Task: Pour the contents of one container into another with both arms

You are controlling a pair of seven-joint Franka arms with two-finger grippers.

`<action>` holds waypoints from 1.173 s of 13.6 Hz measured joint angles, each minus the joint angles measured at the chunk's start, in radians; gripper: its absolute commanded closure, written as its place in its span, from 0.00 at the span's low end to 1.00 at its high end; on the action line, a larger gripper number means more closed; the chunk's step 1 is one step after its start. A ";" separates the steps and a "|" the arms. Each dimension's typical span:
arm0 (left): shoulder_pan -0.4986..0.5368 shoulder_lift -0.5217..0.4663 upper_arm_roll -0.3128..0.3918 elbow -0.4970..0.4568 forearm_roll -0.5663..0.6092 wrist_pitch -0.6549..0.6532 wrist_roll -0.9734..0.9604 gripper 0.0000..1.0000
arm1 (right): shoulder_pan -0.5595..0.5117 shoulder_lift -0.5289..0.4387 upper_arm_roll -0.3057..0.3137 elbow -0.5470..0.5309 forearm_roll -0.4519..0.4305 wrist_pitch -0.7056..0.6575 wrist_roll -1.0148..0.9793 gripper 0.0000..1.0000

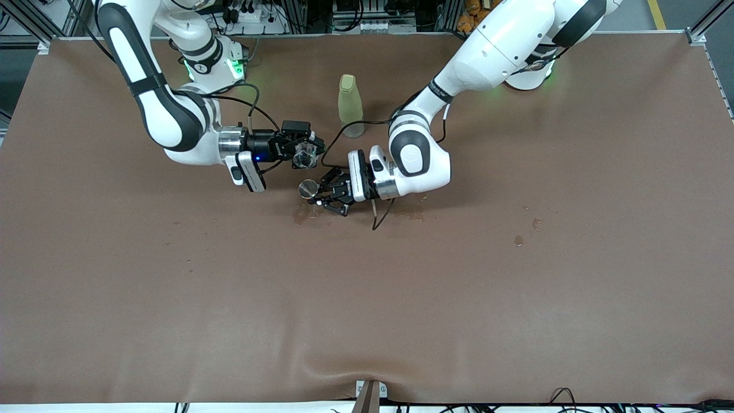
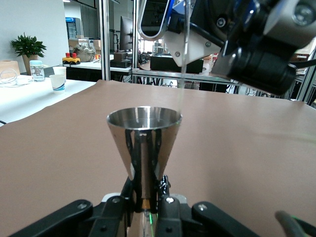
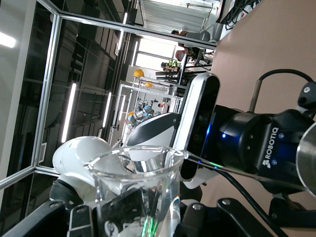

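Nearest the front camera lies bare brown worktop (image 1: 367, 310), with a few small wet spots (image 1: 519, 240) toward the left arm's end. Up from there, the action: the left gripper (image 1: 319, 194) holds the steel jigger (image 1: 308, 187) upright over a damp patch (image 1: 302, 215) on the worktop, jaws clamped on its narrow waist (the left wrist view shows the fingers (image 2: 168, 205) pinching the stem, the upper cone (image 2: 143, 140) with its round rim open upward). Just above it in the air, the right gripper (image 1: 305, 154) grips the tiny clear glass cup (image 1: 305, 155), tipped toward the jigger! A thin clear stream (image 2: 183, 69) runs down from the cup to the jigger's rim, seen in the left wrist view. In the right wrist view the cup (image 3: 138, 190) fills the foreground, lying over on its side, with the left gripper's black body (image 3: 256, 143) and the jigger's rim (image 3: 308, 165) just beside it. The tall yellow-green bottle (image 1: 349, 105) stands upright on the worktop, farther from the front camera than both grippers, between the two arms.
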 measured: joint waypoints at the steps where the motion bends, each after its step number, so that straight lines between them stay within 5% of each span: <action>1: 0.000 0.000 0.000 0.000 0.000 0.000 0.000 1.00 | 0.000 0.000 0.000 0.000 0.001 0.000 0.007 1.00; 16: 0.000 0.000 0.000 -0.001 0.000 0.000 0.000 1.00 | 0.000 0.000 -0.001 -0.001 0.033 0.004 0.147 1.00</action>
